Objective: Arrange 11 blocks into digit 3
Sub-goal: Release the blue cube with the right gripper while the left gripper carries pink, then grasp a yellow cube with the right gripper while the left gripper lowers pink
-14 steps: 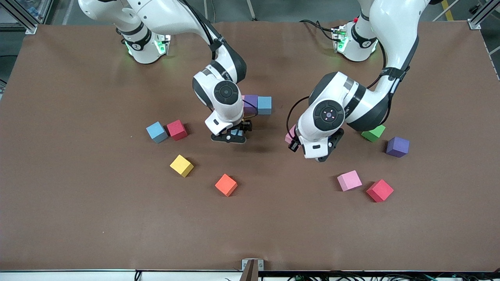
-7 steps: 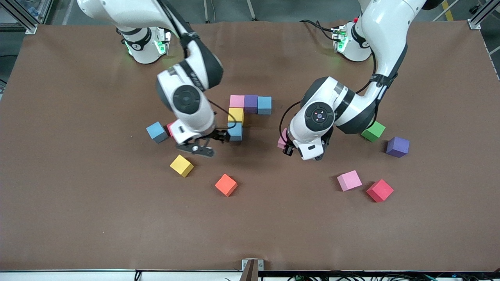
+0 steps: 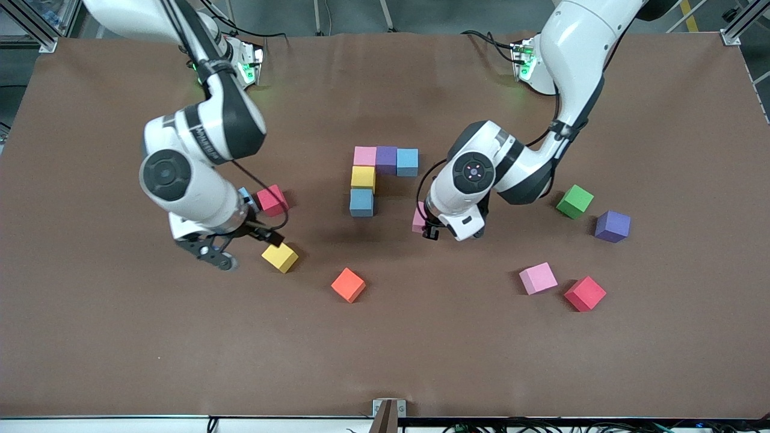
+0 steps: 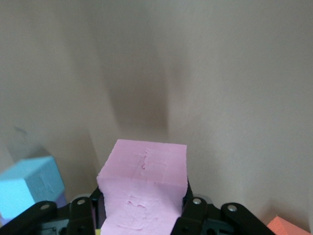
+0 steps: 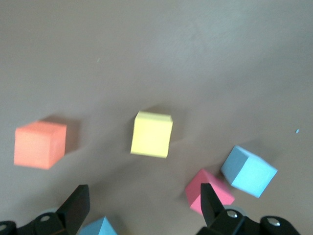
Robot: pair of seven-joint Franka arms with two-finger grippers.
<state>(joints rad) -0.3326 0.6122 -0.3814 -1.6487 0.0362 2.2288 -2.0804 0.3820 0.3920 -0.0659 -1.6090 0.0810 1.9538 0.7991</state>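
Five blocks touch in the middle: a row of pink point(image 3: 364, 156), purple point(image 3: 386, 159) and blue point(image 3: 407, 162), with yellow point(image 3: 363, 178) and blue point(image 3: 361, 202) below the pink one. My left gripper point(image 3: 426, 226) is shut on a pink block point(image 3: 418, 219) point(image 4: 144, 186), up over the table beside that lower blue block. My right gripper point(image 3: 243, 248) hangs open and empty over the table beside a loose yellow block point(image 3: 280, 257) point(image 5: 151, 134). A red block point(image 3: 272, 200) and a half-hidden blue one point(image 3: 245, 195) sit by it.
An orange cube point(image 3: 348, 284) lies nearer the camera than the figure. Toward the left arm's end lie a green block point(image 3: 574, 201), a purple one point(image 3: 612, 226), a pink one point(image 3: 538, 278) and a red one point(image 3: 585, 293).
My right gripper has left the blue block under the yellow one and swung off toward its own end of the table. My left gripper has carried the pink block closer to the figure.
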